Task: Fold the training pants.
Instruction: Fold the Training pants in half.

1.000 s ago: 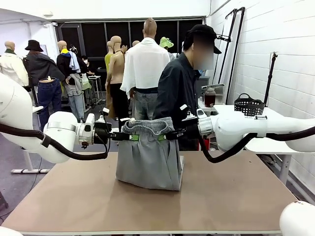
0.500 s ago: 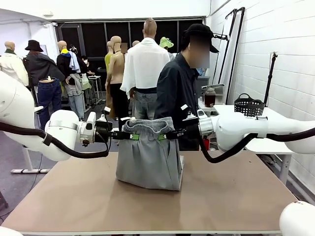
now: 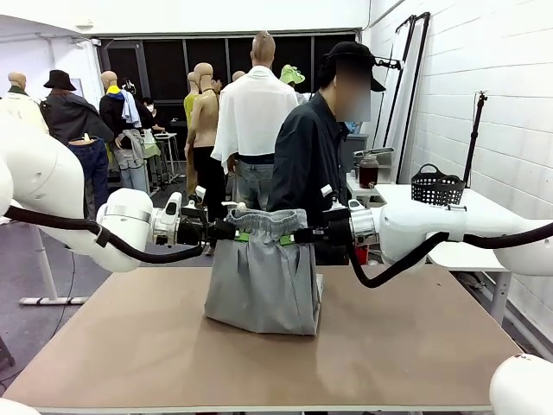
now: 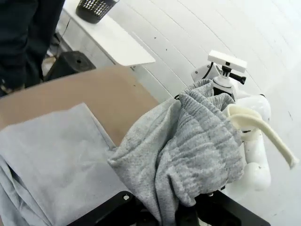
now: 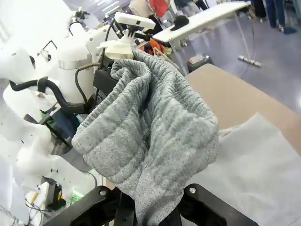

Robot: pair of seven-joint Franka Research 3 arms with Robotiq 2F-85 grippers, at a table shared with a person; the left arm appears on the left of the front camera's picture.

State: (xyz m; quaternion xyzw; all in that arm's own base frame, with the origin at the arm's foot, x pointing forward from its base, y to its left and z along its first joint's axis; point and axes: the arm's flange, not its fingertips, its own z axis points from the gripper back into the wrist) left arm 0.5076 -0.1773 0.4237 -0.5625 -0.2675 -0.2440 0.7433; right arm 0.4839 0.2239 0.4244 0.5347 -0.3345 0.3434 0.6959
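Training pants — plain grey, no writing — hang above table.

The training pants are light grey soft jersey, plain and unmarked. Their gathered, ribbed elastic waistband is held up above the counter, bunched and stretched level between the two sides. From the waistband the fabric hangs straight down as a broad, smooth panel, slightly wider at the bottom, and its lower edge rests folded on the counter near the far edge, about mid-width. Close up, the waistband slumps in thick ribbed folds over the flatter cloth spread on the counter below.
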